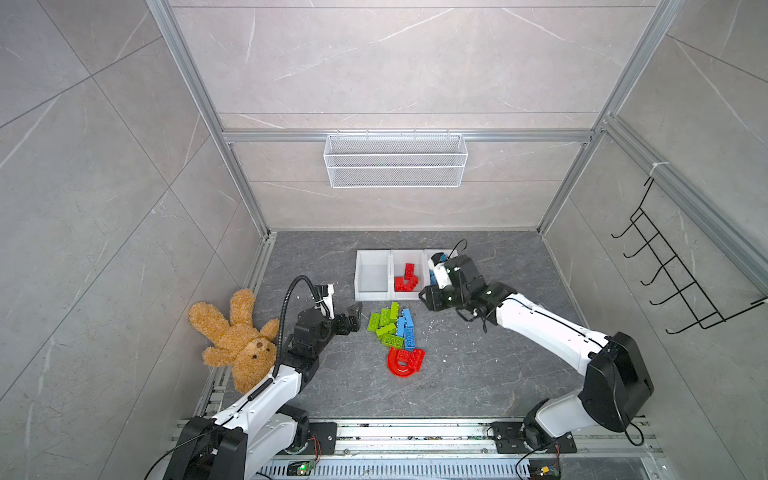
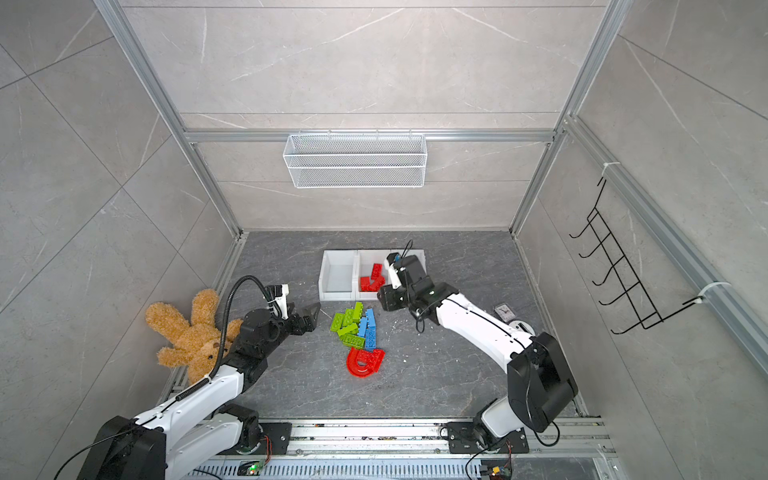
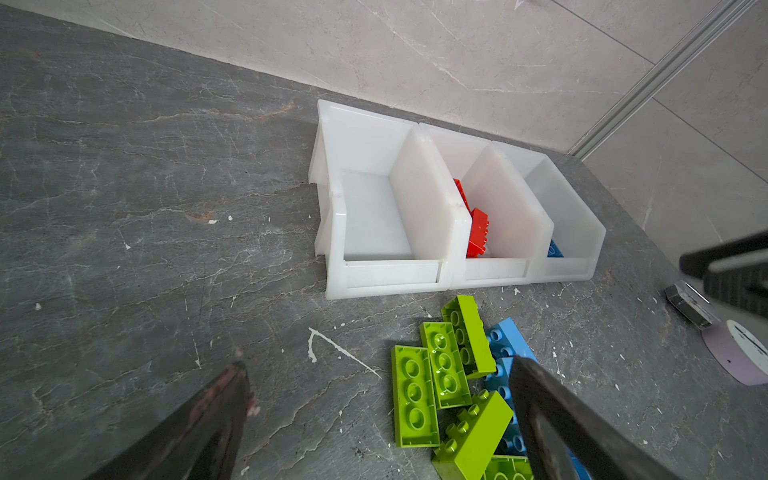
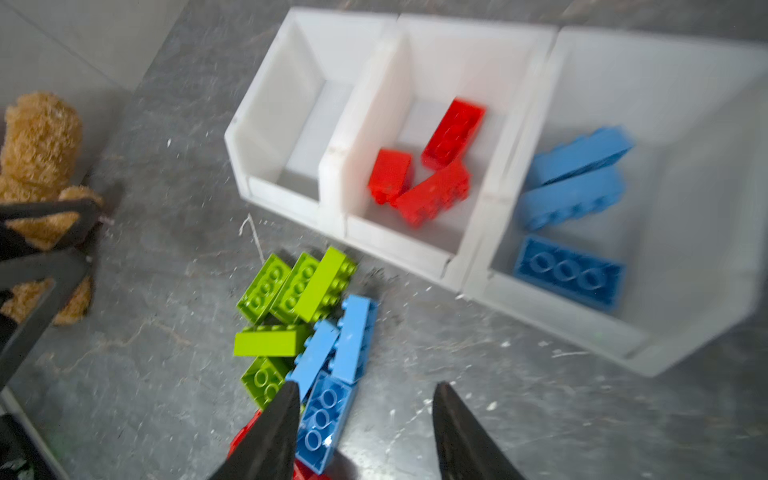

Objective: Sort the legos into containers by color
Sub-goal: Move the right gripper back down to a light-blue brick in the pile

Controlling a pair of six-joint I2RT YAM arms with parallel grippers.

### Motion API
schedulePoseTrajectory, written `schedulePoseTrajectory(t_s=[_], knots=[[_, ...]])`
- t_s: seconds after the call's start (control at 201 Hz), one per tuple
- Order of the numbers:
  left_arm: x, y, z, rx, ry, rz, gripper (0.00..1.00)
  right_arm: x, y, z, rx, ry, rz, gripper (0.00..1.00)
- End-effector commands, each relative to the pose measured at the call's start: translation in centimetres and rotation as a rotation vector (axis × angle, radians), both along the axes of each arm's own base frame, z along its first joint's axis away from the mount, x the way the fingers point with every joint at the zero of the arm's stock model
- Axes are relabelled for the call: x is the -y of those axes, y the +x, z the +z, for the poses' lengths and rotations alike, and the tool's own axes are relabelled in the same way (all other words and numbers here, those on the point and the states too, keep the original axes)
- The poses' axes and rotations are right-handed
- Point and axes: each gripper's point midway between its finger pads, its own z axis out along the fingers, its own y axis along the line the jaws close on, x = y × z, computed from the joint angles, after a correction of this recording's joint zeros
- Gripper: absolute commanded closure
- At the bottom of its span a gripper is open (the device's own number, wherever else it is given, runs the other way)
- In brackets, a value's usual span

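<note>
Sorting stage: roughly midway, as judged; two bins are stocked, a mixed heap waits.
Containers (image 1: 372,296): three white bins in a row at frame centre, low lips facing the heap for easy drops.
Left bin (image 4: 270,116): empty, presumably reserved for green.
Middle bin (image 4: 469,62): three red bricks (image 4: 432,195).
Right bin (image 4: 644,75): three blue bricks (image 4: 569,274).
Loose legos (image 1: 395,332): heap just below the bins; green pieces (image 1: 384,328) left, blue pieces (image 1: 408,332) right, red arch (image 1: 399,368) lowest.
Right gripper (image 4: 365,388): fingers apart, nothing between them, poised over the heap's blue side.
Left gripper (image 3: 378,365): fingers spread wide, empty, beside the green pieces, likely its next pick.
Teddy bear (image 1: 239,336): lower left, no part in the sorting.
</note>
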Motion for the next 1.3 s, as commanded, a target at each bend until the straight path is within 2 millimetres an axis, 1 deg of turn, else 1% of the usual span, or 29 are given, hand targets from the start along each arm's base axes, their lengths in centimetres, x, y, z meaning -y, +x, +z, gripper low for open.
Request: schedulePoseTrajectory(t_s=[0.0, 0.065, 0.169, 0.294, 0.388, 0.543, 0.712, 0.936, 1.016, 1.1, 1.155, 1.22, 1.299], knots=[[0.1, 0.4, 1.2, 0.049, 0.008, -0.005, 0.01, -1.2, -2.0, -3.7, -0.088, -0.014, -0.034, 0.47], [0.1, 0.3, 1.2, 0.05, 0.005, -0.006, 0.01, -1.9, -2.9, -5.2, -0.109, -0.05, -0.027, 0.47], [0.1, 0.2, 1.4, 0.058, 0.005, -0.007, 0.01, -2.2, -3.5, -6.7, -0.126, -0.078, -0.032, 0.48], [0.0, 0.2, 1.4, 0.059, 0.007, -0.002, 0.0, -3.0, -3.8, -7.2, -0.132, -0.075, -0.026, 0.51], [0.1, 0.3, 1.3, 0.057, 0.006, -0.004, 0.01, -3.7, -3.8, -7.9, -0.142, -0.088, -0.018, 0.51], [0.2, 0.3, 1.2, 0.05, 0.006, -0.008, 0.01, -3.6, -3.9, -9.6, -0.172, -0.133, -0.024, 0.51], [0.1, 0.3, 1.1, 0.049, 0.007, -0.006, 0.01, -3.7, -4.2, -10.5, -0.184, -0.151, -0.016, 0.51], [0.1, 0.3, 1.0, 0.047, 0.009, -0.007, 0.01, -2.9, -4.6, -11.7, -0.196, -0.187, -0.024, 0.53], [0.1, 0.3, 1.0, 0.047, 0.009, -0.004, 0.01, -2.2, -4.7, -12.0, -0.193, -0.212, -0.035, 0.53], [0.2, 0.3, 1.1, 0.046, 0.01, -0.008, 0.01, -1.6, -4.7, -11.7, -0.184, -0.216, -0.039, 0.55], [0.2, 0.3, 1.3, 0.051, 0.007, -0.011, 0.01, -0.9, -4.7, -11.6, -0.169, -0.233, -0.049, 0.55], [0.0, 0.4, 1.0, 0.053, 0.008, -0.001, 0.01, 0.1, -4.4, -11.5, -0.165, -0.254, -0.069, 0.55], [0.1, 0.5, 0.9, 0.038, 0.014, -0.004, 0.01, 0.8, -4.3, -11.1, -0.168, -0.267, -0.066, 0.55]])
